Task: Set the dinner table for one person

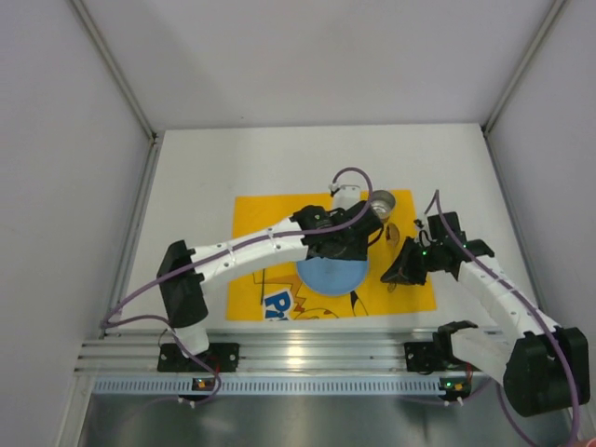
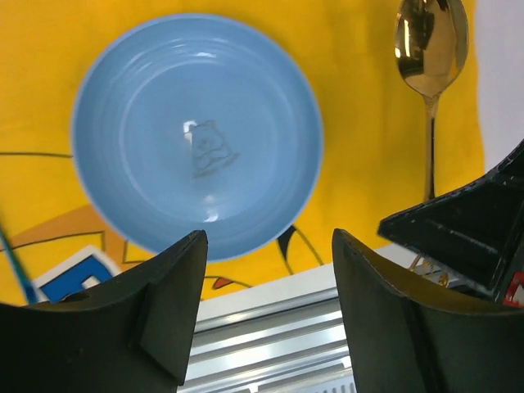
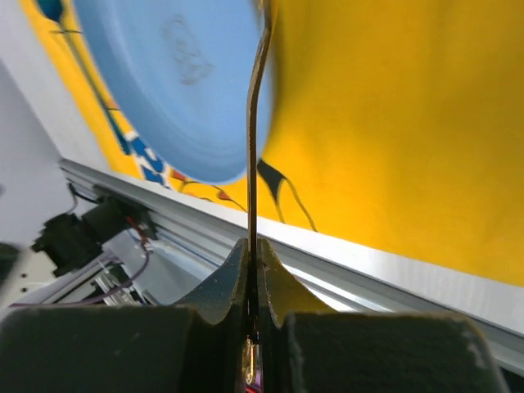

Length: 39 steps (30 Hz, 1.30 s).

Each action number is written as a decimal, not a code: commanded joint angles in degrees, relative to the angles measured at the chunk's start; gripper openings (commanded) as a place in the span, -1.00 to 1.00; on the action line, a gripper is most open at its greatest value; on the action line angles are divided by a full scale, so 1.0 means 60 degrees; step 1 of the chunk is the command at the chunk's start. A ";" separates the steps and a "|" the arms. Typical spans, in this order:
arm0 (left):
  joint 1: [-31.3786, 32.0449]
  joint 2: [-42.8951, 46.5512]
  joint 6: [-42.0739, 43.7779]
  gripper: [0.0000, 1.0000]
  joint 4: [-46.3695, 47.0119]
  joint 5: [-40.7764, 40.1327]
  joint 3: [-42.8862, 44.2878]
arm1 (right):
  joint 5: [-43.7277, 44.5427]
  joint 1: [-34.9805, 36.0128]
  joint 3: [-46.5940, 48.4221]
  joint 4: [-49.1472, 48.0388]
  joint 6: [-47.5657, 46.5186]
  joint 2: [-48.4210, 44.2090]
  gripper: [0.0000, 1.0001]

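**A:** Where does the desk sit against the pincers?

**B:** The white desk (image 1: 279,158) fills the middle of the top view and lies under both of them. Its ribbed rail (image 1: 307,358) runs along the bottom of that frame. In the left wrist view a strip of the rail shows at bottom centre, between the fingers of the left pincer (image 2: 268,241), which are spread wide apart.

**A:** What's on it?

**B:** A yellow printed placemat (image 1: 270,219) lies at centre frame. On it is a blue plate (image 2: 196,135), upper left in the left wrist view, with a small animal outline drawn in its middle. A metal cup (image 1: 382,202) stands near the mat's upper right corner, but its inside is too small to make out.

**A:** And the right pincer?

**B:** The right pincer (image 3: 254,246), bottom centre of its own view, is pressed together on the handle of a gold spoon (image 2: 431,45). The spoon's bowl is over the mat just right of the plate, upper right in the left wrist view. I cannot tell whether it touches the mat.
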<state>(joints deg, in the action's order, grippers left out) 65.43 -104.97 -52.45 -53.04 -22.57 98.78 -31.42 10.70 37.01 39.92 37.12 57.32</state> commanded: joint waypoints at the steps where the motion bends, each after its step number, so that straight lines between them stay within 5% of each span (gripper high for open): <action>1: -0.0240 0.1919 -0.0237 0.36 -0.0143 -0.0969 -0.1048 | 0.0314 -0.0069 -0.0411 -0.0016 -0.0547 0.0421 -1.00; 7: -0.0900 0.3197 -0.0473 0.33 0.0255 -0.1029 -0.2518 | 0.0329 -0.0055 -0.0983 -0.0969 -0.0679 0.1593 -1.00; 19: -0.1295 0.3212 -0.0048 0.30 0.0138 -0.1205 -0.2504 | 0.0754 -0.0055 0.0027 -0.1380 -0.1162 0.3438 -1.00; 22: -0.1383 0.3212 -0.0004 0.30 0.0065 -0.1175 -0.2533 | 0.1046 -0.0055 0.0173 -0.1249 -0.1367 0.3804 -0.67; 23: -0.1412 0.3212 -0.0004 0.29 0.0065 -0.1175 -0.2562 | 0.1091 -0.0069 0.0188 -0.1234 -0.1411 0.3864 -0.28; 26: -0.1471 0.3242 0.0025 0.29 0.0079 -0.1146 -0.2592 | 0.1310 -0.0069 0.0174 -0.1029 -0.1500 0.3909 0.35; 39: -0.1530 0.3212 0.0229 0.29 0.0021 -0.1379 -0.2474 | 0.2380 -0.0055 0.1197 0.1707 -0.1910 0.1304 0.53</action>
<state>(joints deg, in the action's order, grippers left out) 56.55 -85.78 -52.34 -53.65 -28.47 83.44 -19.53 10.70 38.96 43.92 27.40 70.22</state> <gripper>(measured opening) 0.644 0.755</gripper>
